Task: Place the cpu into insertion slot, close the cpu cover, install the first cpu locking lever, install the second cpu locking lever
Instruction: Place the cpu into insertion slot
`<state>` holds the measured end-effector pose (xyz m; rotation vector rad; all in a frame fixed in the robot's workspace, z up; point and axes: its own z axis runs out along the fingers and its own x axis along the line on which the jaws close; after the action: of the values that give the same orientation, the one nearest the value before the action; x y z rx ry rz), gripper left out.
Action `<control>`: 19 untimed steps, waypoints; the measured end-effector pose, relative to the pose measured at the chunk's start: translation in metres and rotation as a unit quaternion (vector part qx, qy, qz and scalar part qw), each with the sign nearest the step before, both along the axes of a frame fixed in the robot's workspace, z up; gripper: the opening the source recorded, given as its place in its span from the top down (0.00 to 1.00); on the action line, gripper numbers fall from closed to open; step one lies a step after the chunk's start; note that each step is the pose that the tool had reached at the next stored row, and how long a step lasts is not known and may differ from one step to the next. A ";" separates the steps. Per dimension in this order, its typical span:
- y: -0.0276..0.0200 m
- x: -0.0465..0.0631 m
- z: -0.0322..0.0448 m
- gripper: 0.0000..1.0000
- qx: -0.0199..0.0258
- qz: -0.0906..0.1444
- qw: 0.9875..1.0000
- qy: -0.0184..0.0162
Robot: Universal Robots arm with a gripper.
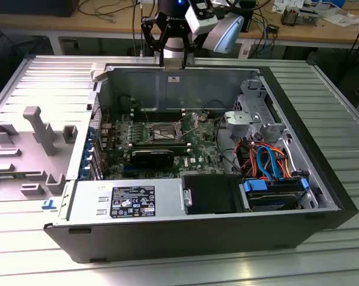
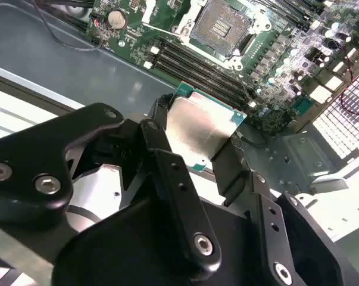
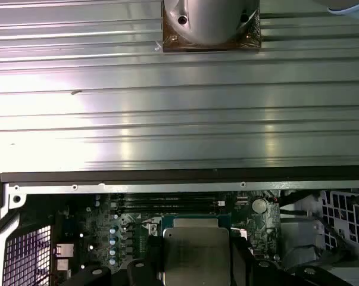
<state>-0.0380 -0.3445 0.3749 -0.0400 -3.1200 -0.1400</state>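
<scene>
My gripper (image 2: 197,130) is shut on the cpu (image 2: 204,119), a flat square chip with a silvery top and a green edge, held by two opposite sides between the black fingers (image 2: 162,140). In the first wrist view the cpu (image 3: 197,253) hangs over the motherboard. The insertion slot (image 2: 218,27) lies beyond it with its dark contact field bare and silvery metal parts around its edges. In the exterior view my gripper (image 1: 173,55) hovers high over the case's back wall, and the insertion slot (image 1: 161,130) sits mid-board well below it.
The open computer case (image 1: 167,80) lies on a ribbed metal table (image 1: 334,119). Memory slots (image 2: 197,68) run beside the slot. A silver-grey power supply (image 1: 143,199), drive bays (image 1: 274,190) and orange and blue cables (image 1: 265,158) fill the near side. A grey fixture (image 1: 39,128) stands at the exterior view's left.
</scene>
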 end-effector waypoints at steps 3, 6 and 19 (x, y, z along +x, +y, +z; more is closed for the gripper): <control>0.0000 0.000 0.0000 0.45 0.000 0.000 1.000 0.000; -0.0015 0.000 0.0000 0.45 0.000 0.000 1.000 0.000; -0.0157 0.000 -0.0018 0.45 -0.002 -0.034 0.999 0.000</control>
<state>-0.0381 -0.3603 0.3731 -0.1461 -3.1203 -0.1339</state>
